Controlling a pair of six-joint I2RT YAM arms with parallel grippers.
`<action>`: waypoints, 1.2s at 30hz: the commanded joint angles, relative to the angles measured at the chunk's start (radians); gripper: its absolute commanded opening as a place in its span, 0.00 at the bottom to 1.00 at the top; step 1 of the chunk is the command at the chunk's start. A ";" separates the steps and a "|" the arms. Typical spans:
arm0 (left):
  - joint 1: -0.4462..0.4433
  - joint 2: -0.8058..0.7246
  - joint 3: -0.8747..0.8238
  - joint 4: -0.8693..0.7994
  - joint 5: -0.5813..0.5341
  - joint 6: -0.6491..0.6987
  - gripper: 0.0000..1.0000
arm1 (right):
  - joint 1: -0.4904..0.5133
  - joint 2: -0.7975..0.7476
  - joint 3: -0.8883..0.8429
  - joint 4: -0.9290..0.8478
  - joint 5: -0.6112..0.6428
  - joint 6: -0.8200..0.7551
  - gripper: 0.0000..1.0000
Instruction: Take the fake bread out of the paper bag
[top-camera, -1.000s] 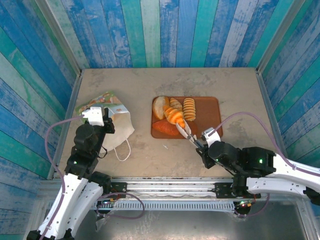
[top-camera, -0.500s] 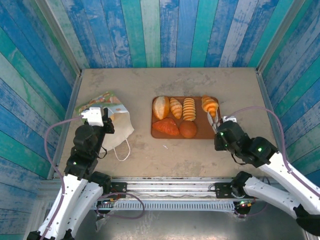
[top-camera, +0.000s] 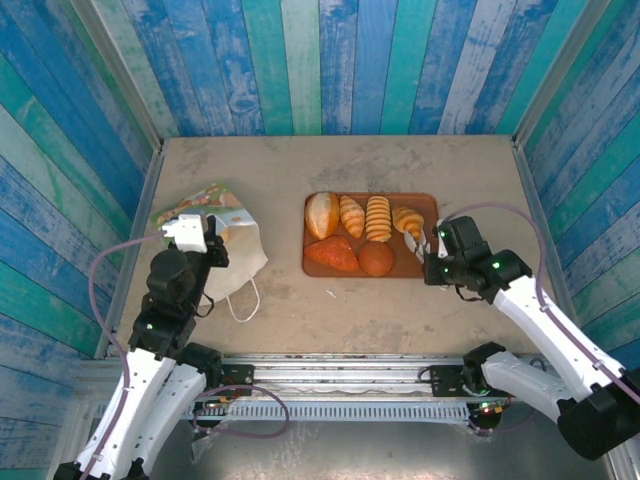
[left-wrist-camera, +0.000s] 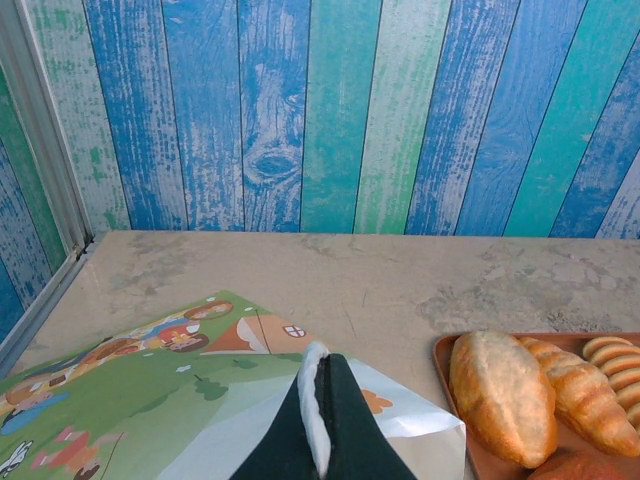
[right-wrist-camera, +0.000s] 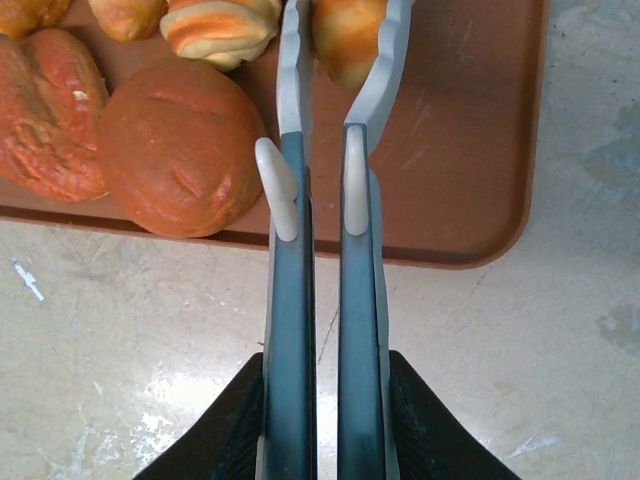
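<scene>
The white paper bag (top-camera: 222, 228) with green pictures stands open at the left; in the left wrist view the bag (left-wrist-camera: 150, 400) spreads under my fingers. My left gripper (top-camera: 207, 236) is shut on the bag's paper edge. Several pieces of fake bread lie on the brown tray (top-camera: 428, 203): a pale roll (top-camera: 322, 214), two ridged loaves (top-camera: 378, 217), a triangular piece (top-camera: 332, 255) and a round roll (top-camera: 376, 259). My right gripper (top-camera: 419, 236) holds grey tongs at the croissant (top-camera: 406, 220), low over the tray's right side. In the right wrist view the tongs have their tips on either side of the croissant (right-wrist-camera: 345, 45).
Blue and green plank walls (top-camera: 330, 70) close the table in at the back and both sides. A metal rail (top-camera: 340, 375) with both arm bases runs along the near edge. The tray's near rim (right-wrist-camera: 450, 255) lies under my right fingers.
My right gripper has carried the croissant from over the tray's middle to its right side and lowered it beside the ridged loaf. The left arm has not moved.
</scene>
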 joint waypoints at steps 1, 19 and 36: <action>-0.002 -0.011 0.011 -0.001 -0.016 0.007 0.00 | -0.033 0.045 0.008 0.069 -0.050 -0.063 0.31; -0.003 -0.008 0.010 0.002 -0.011 0.014 0.00 | -0.068 0.221 0.097 -0.039 0.181 -0.068 0.45; -0.003 -0.001 0.013 0.002 -0.003 0.007 0.00 | -0.105 0.168 0.079 -0.038 0.189 -0.069 0.46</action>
